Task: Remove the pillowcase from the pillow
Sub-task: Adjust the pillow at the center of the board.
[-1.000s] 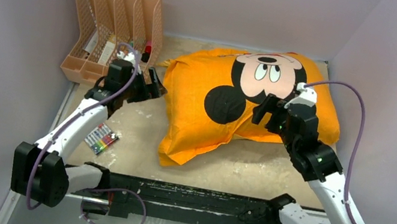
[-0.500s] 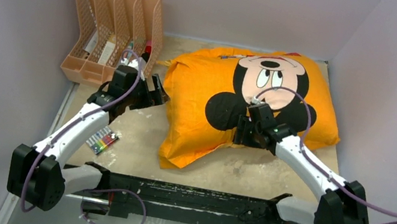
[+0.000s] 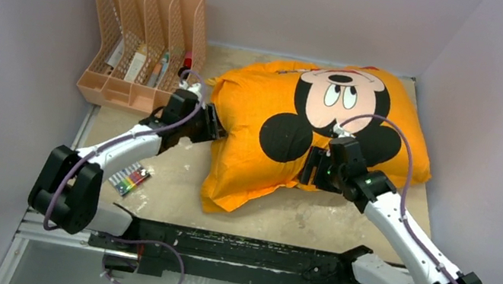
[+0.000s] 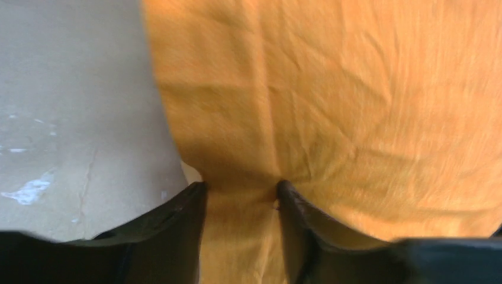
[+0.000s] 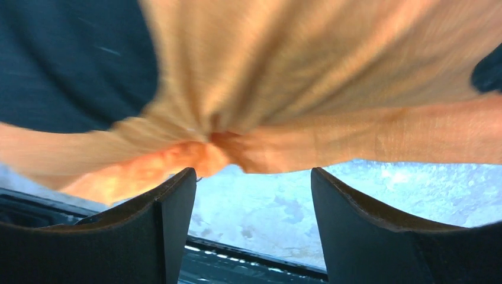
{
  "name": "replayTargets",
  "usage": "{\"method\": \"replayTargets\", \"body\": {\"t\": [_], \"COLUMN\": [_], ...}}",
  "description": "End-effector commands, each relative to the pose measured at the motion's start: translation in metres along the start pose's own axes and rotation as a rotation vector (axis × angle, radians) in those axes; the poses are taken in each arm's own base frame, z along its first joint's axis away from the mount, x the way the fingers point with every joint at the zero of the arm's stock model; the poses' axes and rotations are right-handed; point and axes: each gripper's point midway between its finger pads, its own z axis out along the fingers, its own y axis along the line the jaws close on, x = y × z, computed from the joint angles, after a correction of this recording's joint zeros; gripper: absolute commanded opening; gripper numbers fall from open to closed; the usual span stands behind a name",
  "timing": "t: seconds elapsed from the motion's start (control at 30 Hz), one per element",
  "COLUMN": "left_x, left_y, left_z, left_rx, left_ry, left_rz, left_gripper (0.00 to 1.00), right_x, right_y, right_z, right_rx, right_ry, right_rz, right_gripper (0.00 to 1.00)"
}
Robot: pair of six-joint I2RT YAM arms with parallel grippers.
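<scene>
Both arms have closed in on the pillowcase (image 3: 241, 160) since a second ago. The left gripper (image 3: 212, 121) has slid away from the file rack (image 3: 144, 39) to the cover's side edge. The right gripper (image 3: 315, 170) has dropped off the printed face to the near edge below the black ear.

The pillowcase is stuffed full and spreads beyond and to either side of both sets of fingertips, printed face up on the table (image 3: 298, 212). The pillow is wholly hidden inside it, with no white showing anywhere, so nothing has been stripped yet. By my reading the whole pull-off is still to do, and this is only the taking of holds.

In the left wrist view the fingers (image 4: 177, 231) stand narrow. A fold of orange cloth fills the gap between them and touches both inner faces, which I take for a pinch on the cover. In the right wrist view the fingers (image 5: 171, 225) stand wide. Bare table shows between them, and a puckered bunch of cloth lies just past their tips, so nothing is held there.

A small pack of markers (image 3: 128, 177) lies well behind the left fingers, near that arm's forearm.
</scene>
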Motion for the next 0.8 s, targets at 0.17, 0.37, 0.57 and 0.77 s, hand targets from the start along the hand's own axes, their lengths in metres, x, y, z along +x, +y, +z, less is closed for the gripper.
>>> {"method": "replayTargets", "body": {"t": [0.17,0.37,0.57,0.77], "left_x": [0.05,0.075,0.079,0.068], "left_y": [0.017,0.039,0.046,0.04], "left_z": [-0.007,-0.016,-0.019,-0.023], "left_rx": [-0.035,-0.061,-0.079,-0.079], "left_ry": [0.0,0.021,0.009,-0.026], "left_rz": [0.047,0.024,0.004,-0.014], "left_gripper": [0.0,0.0,0.0,0.0], "right_x": [-0.117,-0.168,-0.161,-0.081], "right_y": [0.066,0.096,0.062,0.029], "right_z": [-0.097,-0.095,0.01,0.092], "right_rx": [-0.178,-0.198,0.072,0.142], "right_ry": [-0.3,-0.349,-0.222,-0.035], "right_rz": [-0.077,-0.137,-0.128,-0.026], "right_gripper": [0.84,0.89,0.99,0.78]}}
